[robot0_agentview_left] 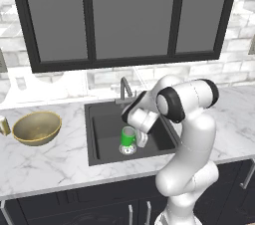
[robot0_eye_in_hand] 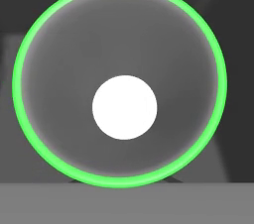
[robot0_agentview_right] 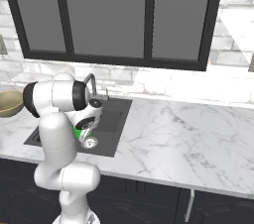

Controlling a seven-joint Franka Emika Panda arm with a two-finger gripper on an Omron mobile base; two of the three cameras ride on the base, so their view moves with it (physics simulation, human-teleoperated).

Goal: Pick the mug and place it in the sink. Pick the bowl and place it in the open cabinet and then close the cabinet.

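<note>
The small green mug (robot0_agentview_left: 128, 137) hangs upright low inside the black sink (robot0_agentview_left: 99, 119), just over the round steel drain (robot0_agentview_left: 128, 150). My gripper (robot0_agentview_left: 135, 137) reaches down into the basin and is shut on the mug. In the hand view I look straight down into the mug (robot0_eye_in_hand: 119, 20), its green rim ringing a pale inside. From the right, the mug (robot0_agentview_right: 78, 133) peeks out from behind my hand in the sink (robot0_agentview_right: 111, 119). The wide olive-gold bowl (robot0_agentview_left: 37, 128) (robot0_agentview_right: 10, 103) rests on the counter left of the sink. The task's cabinet is out of view.
A grey faucet (robot0_agentview_left: 124, 89) rises behind the basin. A small brass cylinder (robot0_agentview_left: 4, 125) stands at the far left beside the bowl. A grey-paned window sits above. Marble counter (robot0_agentview_right: 188, 134) stretches to the right, with dark base cabinets below.
</note>
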